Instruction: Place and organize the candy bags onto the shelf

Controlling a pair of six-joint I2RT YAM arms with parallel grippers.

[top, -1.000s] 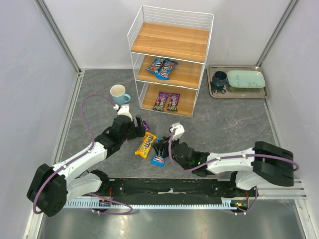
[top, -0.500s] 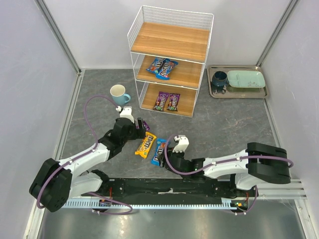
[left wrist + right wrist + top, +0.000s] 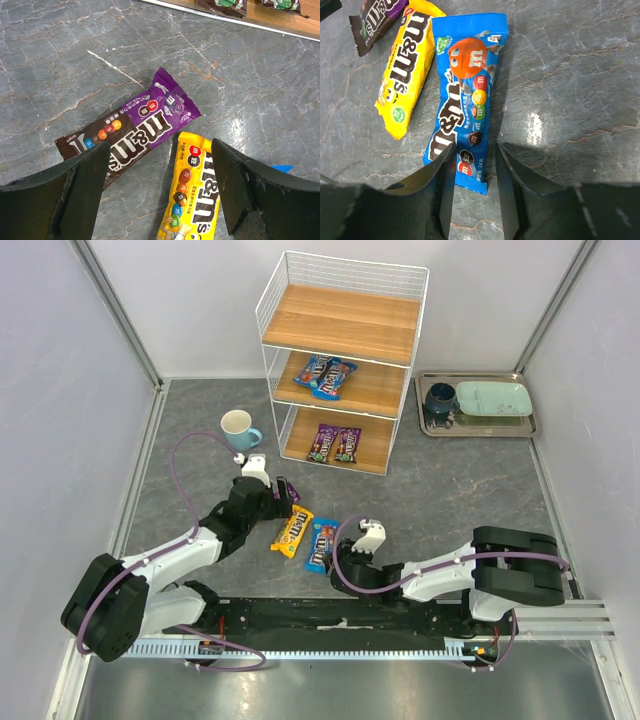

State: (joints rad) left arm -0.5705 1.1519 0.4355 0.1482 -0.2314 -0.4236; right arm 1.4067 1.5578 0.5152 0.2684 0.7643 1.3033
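Note:
The white wire shelf (image 3: 340,360) stands at the back, with two blue bags (image 3: 327,375) on its middle board and two purple bags (image 3: 335,444) on its bottom board. On the table lie a purple bag (image 3: 289,490) (image 3: 135,127), a yellow bag (image 3: 293,531) (image 3: 195,195) and a blue bag (image 3: 320,543) (image 3: 462,100). My left gripper (image 3: 283,502) (image 3: 160,150) is open wide just above the purple and yellow bags. My right gripper (image 3: 334,560) (image 3: 475,150) is open, its jaws straddling the near end of the blue bag, which lies flat.
A blue-and-white cup (image 3: 238,426) stands left of the shelf. A metal tray (image 3: 478,423) with a dark cup and a green plate sits at the back right. Grey walls close in the table on both sides.
My right gripper has come down to the blue bag. My left gripper has stayed over the purple bag.

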